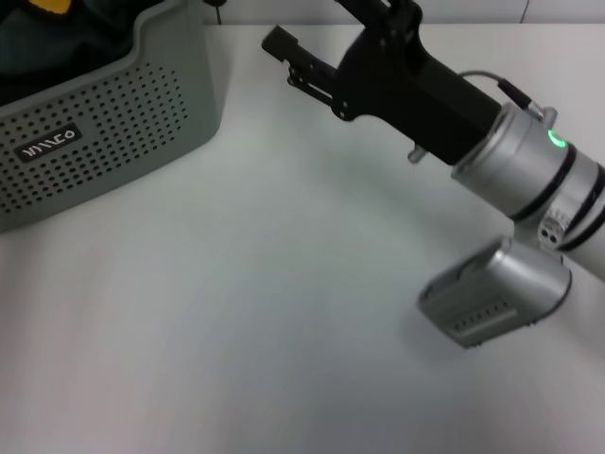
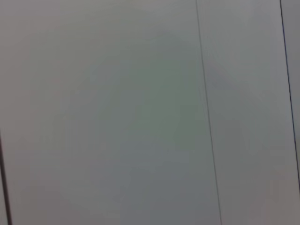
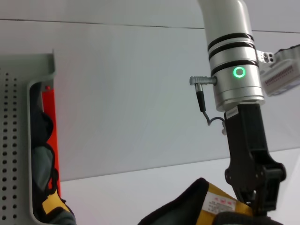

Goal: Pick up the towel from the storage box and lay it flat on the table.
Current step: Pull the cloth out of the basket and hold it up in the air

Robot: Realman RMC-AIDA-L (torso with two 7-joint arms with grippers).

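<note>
Reaching across the tabletop (image 1: 236, 312), right claw (image 1: 284, 47) near the storage box (image 1: 104, 113) at far left corner; fingers open. Towel (image 1: 52, 5) inside box.

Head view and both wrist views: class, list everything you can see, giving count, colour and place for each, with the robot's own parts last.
storage box: one, grey-green, perforated, white logo; far left of the table.
towel: one, mustard-yellow; only a scrap shows inside the storage box.
dark fabric: one heap, dark green; inside the storage box.
orange-red strip: one; inside the storage box, seen in the right wrist view only.
labelled yellow cloth: one, black-edged; in the left hand in the right wrist view. Cannot tell whether it is the same towel.
table: one, white; under everything.
right arm: one, silver and black, green ring light; enters from the right.
right hand: one, black; over the table, right of the storage box.
</note>
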